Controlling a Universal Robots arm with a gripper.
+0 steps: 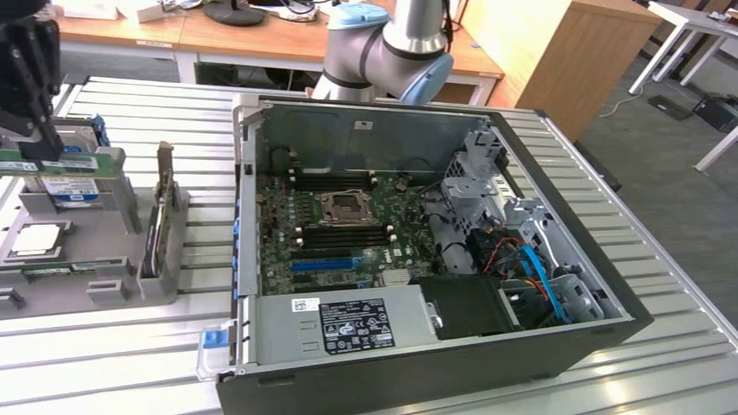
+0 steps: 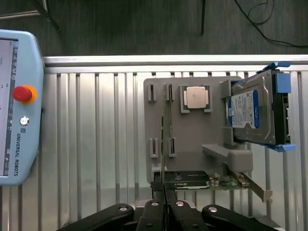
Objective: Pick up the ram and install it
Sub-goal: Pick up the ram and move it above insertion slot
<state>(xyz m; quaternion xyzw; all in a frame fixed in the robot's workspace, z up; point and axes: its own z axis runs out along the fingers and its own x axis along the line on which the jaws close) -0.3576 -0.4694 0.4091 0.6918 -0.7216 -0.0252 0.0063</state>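
Observation:
The ram is a thin green stick with a white label. It hangs level over the grey parts holder at the exterior view's left, and my black gripper is shut on its top edge. In the wrist view the ram is edge-on, a narrow green line running out from between my closed gripper. Below it is the grey holder. The open computer case lies to the exterior view's right, with the motherboard and its dark memory slots beside the processor socket.
On the holder sit a blue-labelled hard drive, a silver processor and an expansion card. A teach pendant lies on the slatted table. Inside the case are a power supply, a blue slot and drive cages.

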